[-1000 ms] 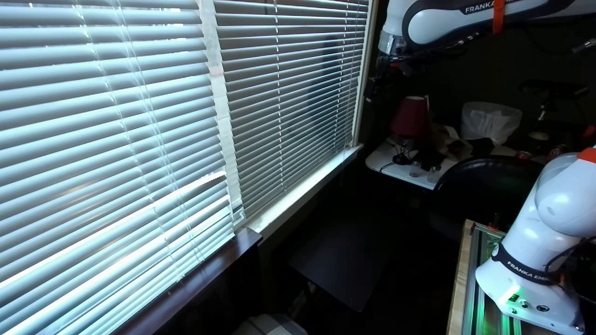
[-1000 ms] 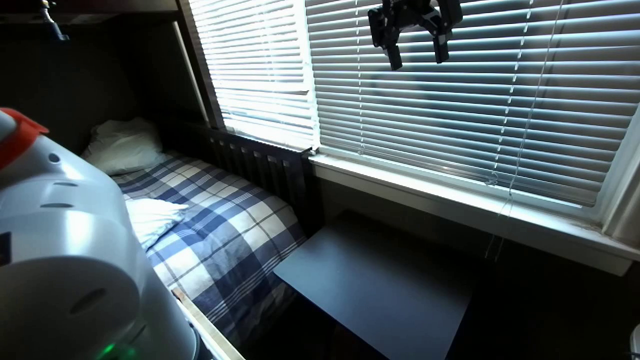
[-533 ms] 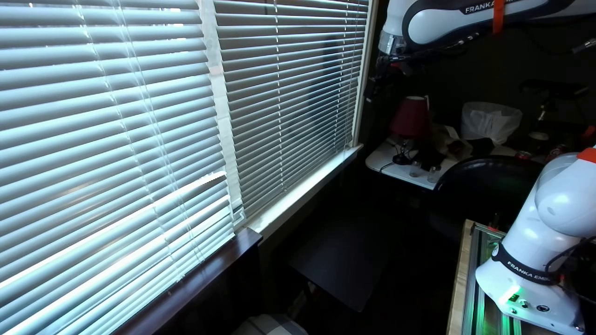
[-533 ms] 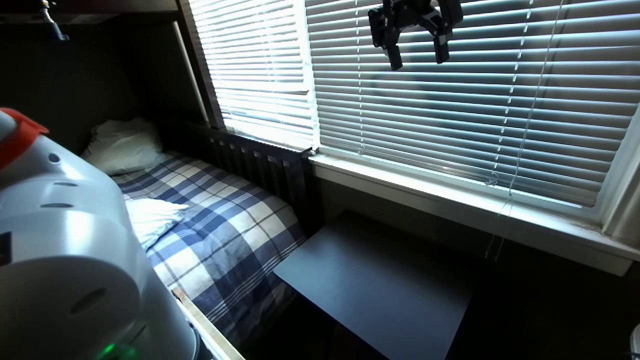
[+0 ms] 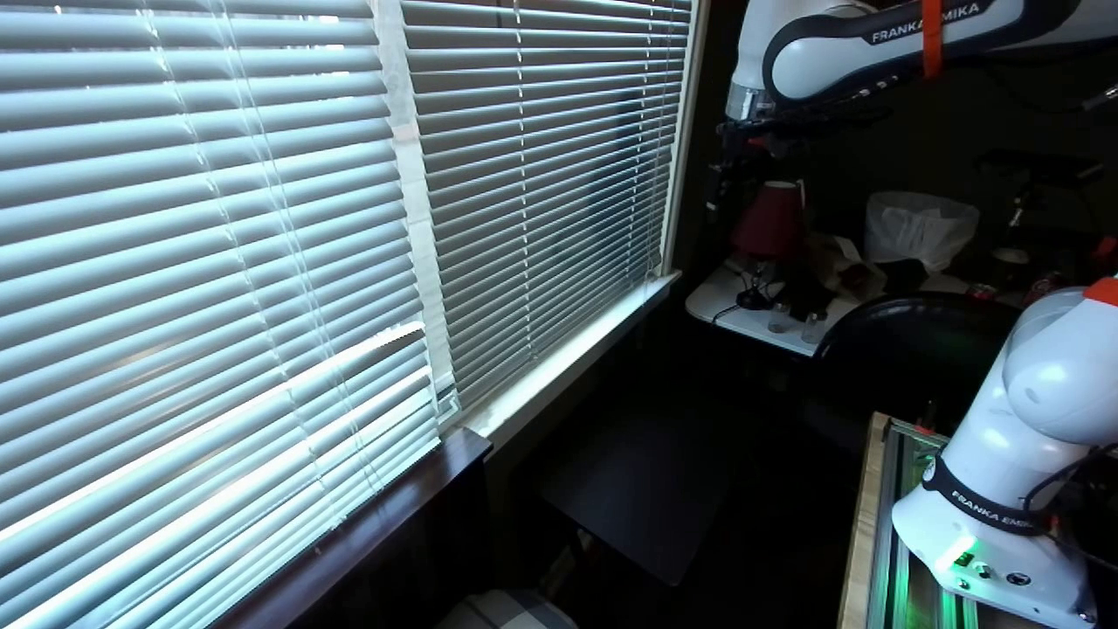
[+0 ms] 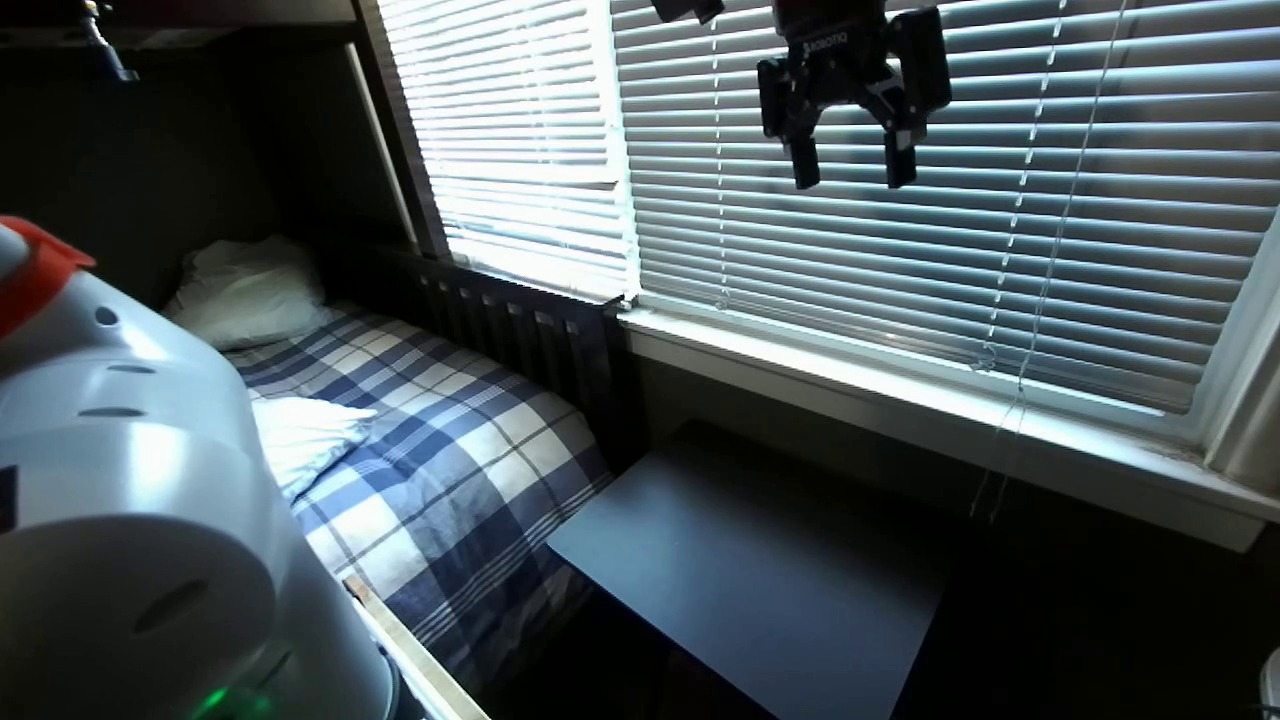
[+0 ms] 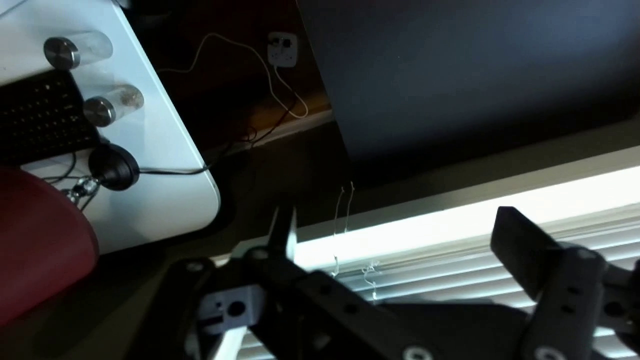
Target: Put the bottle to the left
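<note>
Two clear cylindrical bottles with silver lids stand upright on the white table in the wrist view, one clear [image 7: 85,49] and one with something brownish at its bottom [image 7: 117,102]. I cannot tell which is the task's bottle. They show as small pale shapes in an exterior view [image 5: 814,327]. My gripper [image 7: 396,212] is open with nothing between its fingers. It hangs high in the air in front of the window blinds in an exterior view [image 6: 853,180], and near the red lamp and above table level in an exterior view [image 5: 714,201].
A red lamp [image 7: 40,245] and black keyboard [image 7: 45,115] share the white table [image 7: 165,200]. A dark tabletop [image 6: 740,570] lies below the window sill [image 6: 900,390]. Thin blind cords [image 7: 340,210] hang near the sill. A black chair [image 5: 908,367] stands by the white table.
In the last half second my arm and gripper have moved down and a little to the right in both exterior views. The gripper stays open; the bottles have not moved.
</note>
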